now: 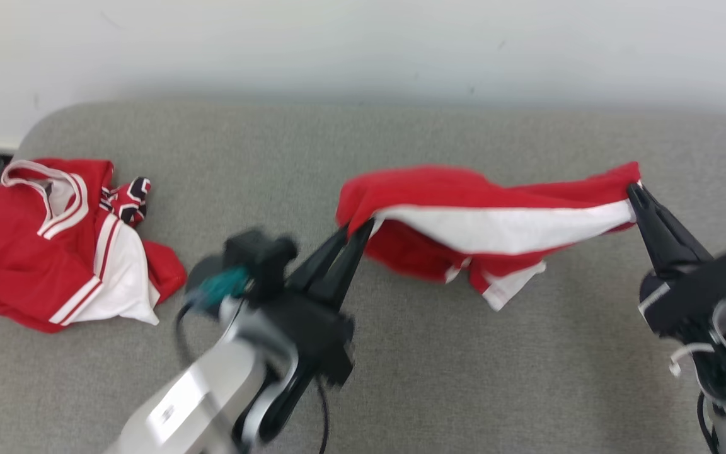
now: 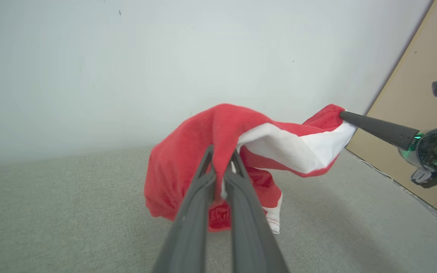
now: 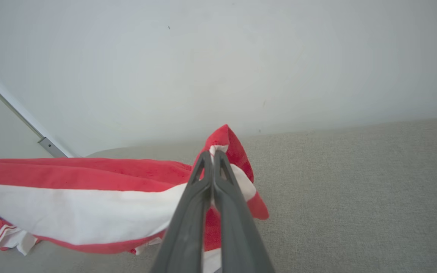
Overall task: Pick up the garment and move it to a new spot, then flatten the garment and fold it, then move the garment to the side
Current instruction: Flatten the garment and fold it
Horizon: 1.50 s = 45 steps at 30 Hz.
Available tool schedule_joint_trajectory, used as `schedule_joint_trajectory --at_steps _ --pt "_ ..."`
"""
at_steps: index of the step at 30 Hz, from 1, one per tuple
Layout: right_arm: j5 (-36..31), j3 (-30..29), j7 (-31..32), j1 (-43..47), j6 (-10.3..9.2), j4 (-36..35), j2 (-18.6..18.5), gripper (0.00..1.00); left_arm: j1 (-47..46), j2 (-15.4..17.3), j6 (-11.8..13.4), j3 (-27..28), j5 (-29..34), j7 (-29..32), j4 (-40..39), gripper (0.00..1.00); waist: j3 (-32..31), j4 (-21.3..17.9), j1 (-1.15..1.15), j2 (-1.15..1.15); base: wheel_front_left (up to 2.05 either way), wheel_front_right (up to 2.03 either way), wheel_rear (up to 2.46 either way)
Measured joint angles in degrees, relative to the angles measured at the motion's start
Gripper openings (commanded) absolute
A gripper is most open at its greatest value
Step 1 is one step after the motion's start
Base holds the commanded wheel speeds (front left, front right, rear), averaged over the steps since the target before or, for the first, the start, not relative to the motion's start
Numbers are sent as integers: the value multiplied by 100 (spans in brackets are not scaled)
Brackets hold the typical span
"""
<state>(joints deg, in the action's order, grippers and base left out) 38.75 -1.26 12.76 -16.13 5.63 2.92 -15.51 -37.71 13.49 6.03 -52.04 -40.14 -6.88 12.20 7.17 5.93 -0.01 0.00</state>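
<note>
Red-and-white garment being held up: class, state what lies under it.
The grey fabric surface lies under the garment. The patch directly beneath its sagging folds is covered, so anything there cannot be seen.

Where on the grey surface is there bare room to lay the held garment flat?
Bare: the near strip of surface between the arms, in front of the garment held by the left gripper and right gripper; also the far strip along the wall. Crowded: the left end, where the jersey lies.

Left fingers (image 1: pixel 344 261) pinched together, right fingers (image 1: pixel 659 227) likewise, pair well apart.
</note>
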Motion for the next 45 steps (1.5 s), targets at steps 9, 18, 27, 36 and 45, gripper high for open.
schedule_joint_trajectory --at_steps 9,18,27,36,45 --pt "548 -715 -309 527 -96 -2412 88 0 615 901 -38 199 -404 297 -1935 0 -397 -277 -1 -1 0 0 0" --pt "-208 -85 -202 -1564 -776 -611 413 0 -439 563 62 790 -412 834 -688 0 -115 -538 2 0 0 0 0" --pt "-309 -537 -715 -2198 -865 -1090 152 0 -1630 -74 98 973 -93 434 -888 0 213 -574 2 0 0 0 0" --pt "-407 179 -79 234 -793 -910 313 0 -193 667 -169 -517 601 784 66 0 615 -643 2 0 0 0 0" --pt "-459 405 196 721 -708 -183 234 0 -522 805 -610 -979 1151 886 869 0 1147 -896 2 1 0 0 0"
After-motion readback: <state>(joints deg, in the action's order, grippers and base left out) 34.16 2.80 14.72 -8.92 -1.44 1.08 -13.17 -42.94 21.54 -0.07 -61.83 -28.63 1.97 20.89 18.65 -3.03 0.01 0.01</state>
